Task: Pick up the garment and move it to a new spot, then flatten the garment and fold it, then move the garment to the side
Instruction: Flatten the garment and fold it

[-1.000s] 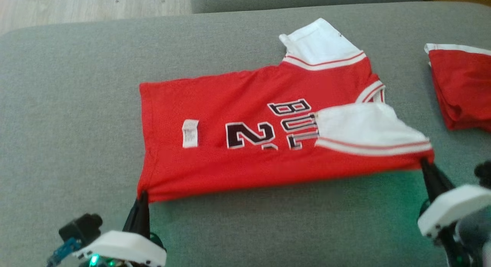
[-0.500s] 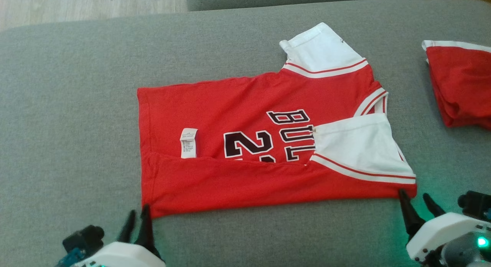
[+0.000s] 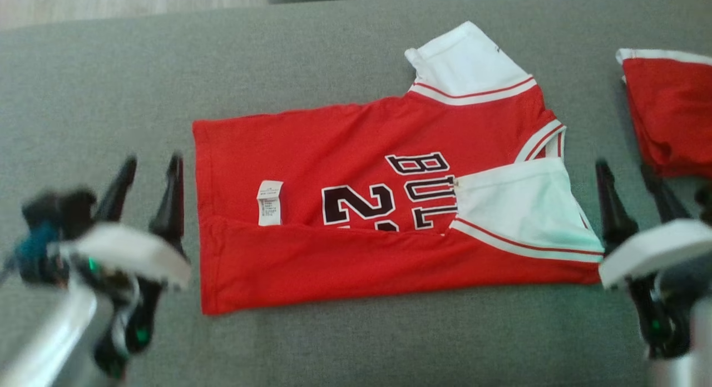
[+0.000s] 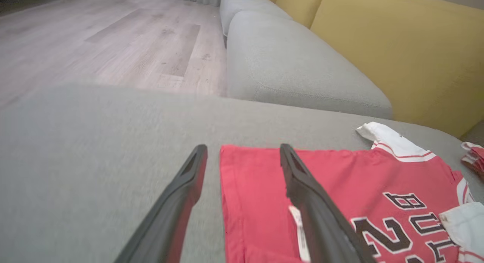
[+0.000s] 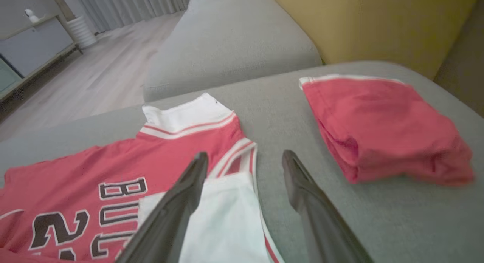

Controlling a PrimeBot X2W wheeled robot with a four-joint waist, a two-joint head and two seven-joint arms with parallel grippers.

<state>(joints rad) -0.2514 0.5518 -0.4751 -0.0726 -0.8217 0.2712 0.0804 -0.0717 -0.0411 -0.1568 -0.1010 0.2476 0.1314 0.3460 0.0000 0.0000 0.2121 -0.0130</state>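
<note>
The red jersey (image 3: pixel 361 209) lies flat on the grey sofa cushion (image 3: pixel 334 53), with its near side folded over. The left claw (image 3: pixel 154 160) and right claw (image 3: pixel 623 167) are wide open and hold nothing, one at each end. For a neat fold, each should pinch a far corner and lift together.

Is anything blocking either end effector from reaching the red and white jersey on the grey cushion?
Nothing visible. The left end effector and right end effector flank the red and white jersey over bare grey cushion; the folded red garment lies beyond the right one.
</note>
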